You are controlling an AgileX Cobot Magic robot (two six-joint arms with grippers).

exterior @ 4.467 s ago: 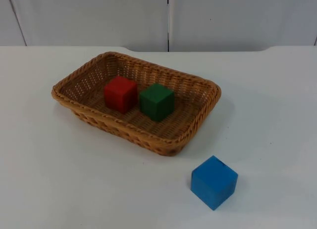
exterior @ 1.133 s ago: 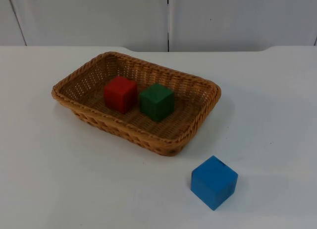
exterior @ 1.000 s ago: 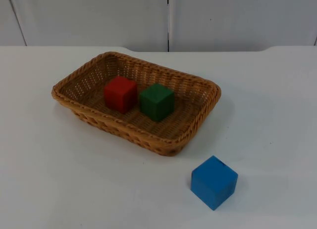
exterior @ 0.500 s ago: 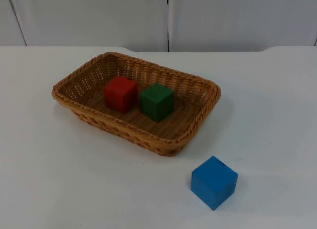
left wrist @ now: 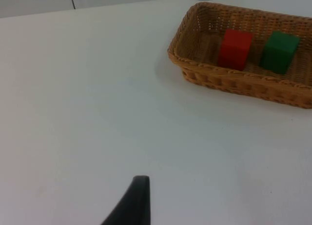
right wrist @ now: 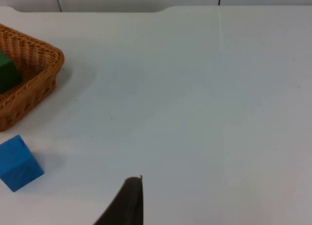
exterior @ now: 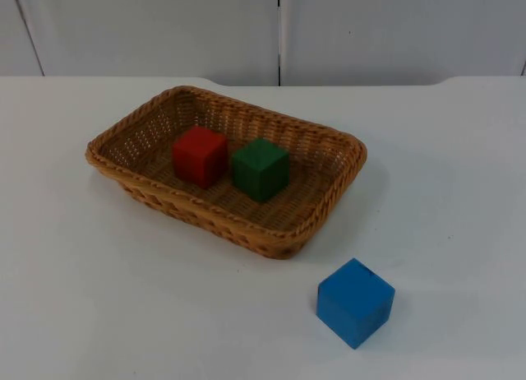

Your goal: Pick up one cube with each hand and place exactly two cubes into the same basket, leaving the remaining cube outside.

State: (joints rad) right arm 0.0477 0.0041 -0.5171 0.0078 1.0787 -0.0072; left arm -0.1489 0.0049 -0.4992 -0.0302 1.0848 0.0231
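While resting inside the woven wicker rectangular basket (exterior: 333, 195), sits upright near the middle: red wooden cube (exterior: 200, 155), with green wooden cube (exterior: 260, 169) just beside it toward the right arm's side, a narrow gap between the two. Seen again from the left wrist camera: red cube (left wrist: 235, 49) and green cube (left wrist: 279, 51) side by side behind the basket's near wall (left wrist: 229, 81). Lies outside the basket on the white table top (exterior: 99, 298), near the basket's front corner but apart from it: blue wooden cube (exterior: 355, 303). From the right wrist camera, blue cube (right wrist: 17, 162) on bare table, basket corner (right wrist: 41, 71) beyond it with a sliver of green cube (right wrist: 7, 71) inside. Behind the table, grey partition wall (exterior: 164, 26). Left gripper (left wrist: 134, 205) and right gripper (right wrist: 127, 203) each over bare table, well apart from the cubes, holding nothing; cannot tell whether either is apart or together.
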